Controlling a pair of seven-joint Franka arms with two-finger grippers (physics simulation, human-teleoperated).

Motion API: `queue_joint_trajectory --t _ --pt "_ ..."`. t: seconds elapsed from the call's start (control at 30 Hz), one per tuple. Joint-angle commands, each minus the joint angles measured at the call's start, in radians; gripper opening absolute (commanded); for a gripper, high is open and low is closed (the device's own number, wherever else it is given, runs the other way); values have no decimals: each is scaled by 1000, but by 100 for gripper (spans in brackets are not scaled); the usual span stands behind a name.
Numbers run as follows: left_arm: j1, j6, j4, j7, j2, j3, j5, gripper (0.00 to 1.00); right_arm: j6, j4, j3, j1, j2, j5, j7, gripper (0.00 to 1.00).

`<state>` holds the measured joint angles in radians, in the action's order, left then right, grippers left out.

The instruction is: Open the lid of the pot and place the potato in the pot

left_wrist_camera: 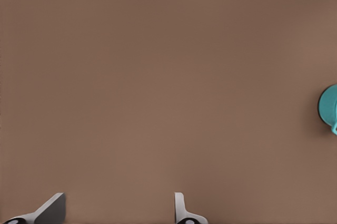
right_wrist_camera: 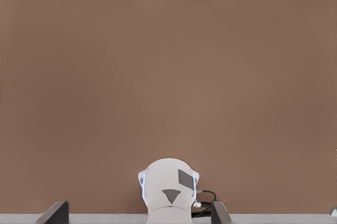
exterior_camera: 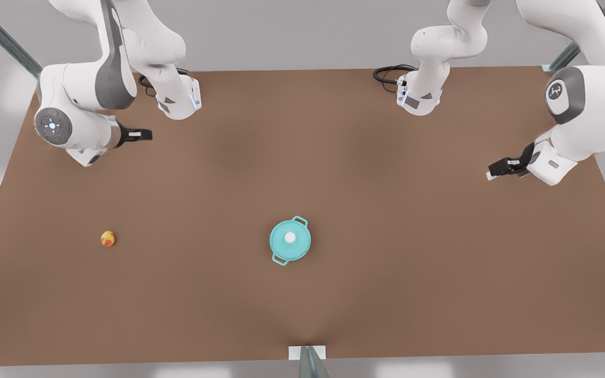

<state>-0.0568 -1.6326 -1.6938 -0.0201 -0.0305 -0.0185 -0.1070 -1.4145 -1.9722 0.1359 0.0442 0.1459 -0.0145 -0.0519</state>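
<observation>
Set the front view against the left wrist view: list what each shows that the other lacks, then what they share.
Front view, not the wrist view: the tiny yellow-and-orange potato on its left; the white knob of the flat round teal pot lid, shut on the small round teal pot; the right gripper, waiting at its left. Left wrist view, not the front: nothing more. Both: the left gripper, empty, its jaws plainly apart in the wrist view; that pot, just an edge in the wrist view, and the brown table.
</observation>
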Motion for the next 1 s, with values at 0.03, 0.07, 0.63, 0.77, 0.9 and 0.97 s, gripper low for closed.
queue_joint_trajectory --t 0.03,0.07,0.63,0.77,0.9,0.97 --pt "55 -15 29 2 -3 6 1 100 -422 -13 1 8 11 44 -125 100" --pt "57 -13 72 0 -32 26 -7 100 -422 -13 2 8 11 44 -125 100" --pt "675 -420 773 -1413 -908 336 458 100 -885 -158 -18 108 -230 157 81 100" --pt "675 -605 775 -1379 -967 262 458 100 -1000 -226 -18 138 -282 159 93 100" --pt "707 -699 779 -1383 -1010 246 466 100 -1049 -217 -18 178 -339 217 102 100" --pt "709 -722 779 -1382 -1022 239 466 100 -1080 -208 -19 217 -374 217 144 100"
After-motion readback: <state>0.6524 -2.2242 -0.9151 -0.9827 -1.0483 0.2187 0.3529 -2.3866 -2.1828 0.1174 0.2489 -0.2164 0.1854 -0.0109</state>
